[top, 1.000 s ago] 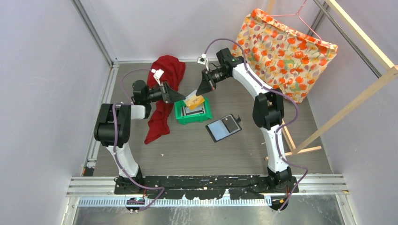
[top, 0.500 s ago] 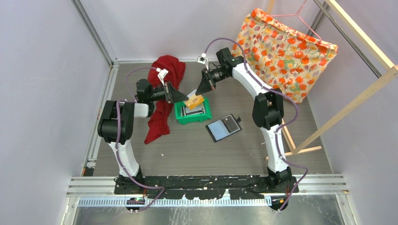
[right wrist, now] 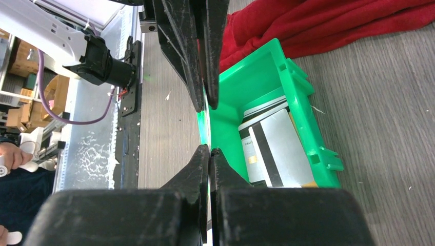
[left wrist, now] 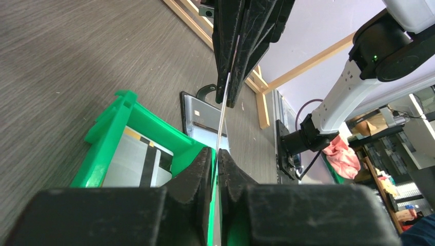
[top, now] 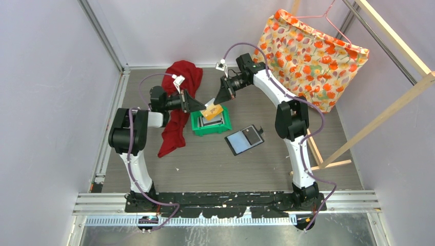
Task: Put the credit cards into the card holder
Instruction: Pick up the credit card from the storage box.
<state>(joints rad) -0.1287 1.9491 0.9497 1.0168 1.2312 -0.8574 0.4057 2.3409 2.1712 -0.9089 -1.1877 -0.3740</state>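
A yellow-orange credit card [top: 212, 109] hangs above the green bin [top: 197, 126], held at both ends. My left gripper [top: 201, 106] is shut on its left end and my right gripper [top: 221, 100] is shut on its right end. In the left wrist view the card [left wrist: 222, 120] shows edge-on, running from my left gripper [left wrist: 217, 152] up to the right gripper [left wrist: 232, 100]. More cards [right wrist: 274, 148], grey and white, lie in the bin. The card holder [top: 244, 139], a black wallet, lies open on the floor right of the bin.
A red cloth [top: 179, 102] lies left of and behind the bin, under my left arm. A flowered orange cloth hangs from a hanger at the back right. Wooden bars [top: 379, 118] run along the right side.
My left arm has shifted a little to the right, toward the card. The right gripper and the card have stayed in place above the bin.
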